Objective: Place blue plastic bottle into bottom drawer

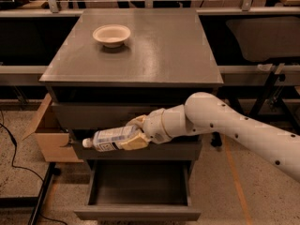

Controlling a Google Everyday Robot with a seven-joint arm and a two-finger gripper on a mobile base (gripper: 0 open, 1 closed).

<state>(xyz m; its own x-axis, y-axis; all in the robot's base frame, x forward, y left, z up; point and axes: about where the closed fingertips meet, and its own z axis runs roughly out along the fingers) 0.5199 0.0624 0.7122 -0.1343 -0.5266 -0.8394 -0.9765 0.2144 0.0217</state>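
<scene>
The blue plastic bottle [108,138] is held in the air, lying nearly level, in front of the cabinet [140,55] face at the height of the middle drawer [187,150]. Its white cap [86,143] points left and sits slightly lower than the body. The bottle's right end is covered by the gripper [127,135], so its full length cannot be read. The tan fingers [135,122] close on the bottle from above and below and grip it at that end.

The bottom drawer [136,213] is pulled out below the bottle, with a clear gap between the two. The tray interior is dark. Its rear part runs under the middle drawer into shadow, so the back wall is hard to make out. The drawer front lies close to the lower frame edge.

The white arm [234,128] enters from the right and is cut off at the frame edge. It crosses the right half of the cabinet face.

A white bowl [111,34] stands on the cabinet top, rear left, well apart from the bottle. A cardboard box [49,137] sits left of the cabinet, partly hidden by it. A cable [14,149] lies on the floor further left.
</scene>
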